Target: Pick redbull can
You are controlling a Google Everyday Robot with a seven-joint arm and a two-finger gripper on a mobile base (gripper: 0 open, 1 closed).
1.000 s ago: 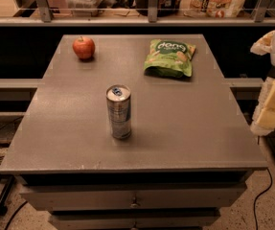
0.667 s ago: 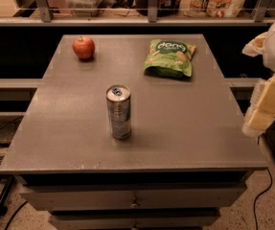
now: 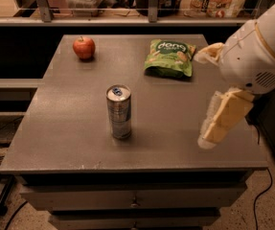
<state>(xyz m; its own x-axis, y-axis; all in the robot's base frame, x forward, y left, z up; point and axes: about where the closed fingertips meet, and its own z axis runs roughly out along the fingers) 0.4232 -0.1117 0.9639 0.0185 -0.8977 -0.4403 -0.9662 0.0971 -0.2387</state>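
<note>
In the camera view, the gripper (image 3: 202, 99) hangs over the right side of the gray table (image 3: 55, 128). Its jaws are wide apart, and there is nothing between them. The redbull can (image 3: 119, 111) stands upright on the table, to the left of the jaws and well apart from them. It is silver and blue with a blue tab on top, and I cannot read its writing. A green chip bag (image 3: 169, 57) lies shut just left of the far jaw. It has a white word on it that I cannot read for sure. A red apple (image 3: 84, 47) sits far off to the left of the jaws, past the can. A shut drawer (image 3: 134, 199) is under the table top.
</note>
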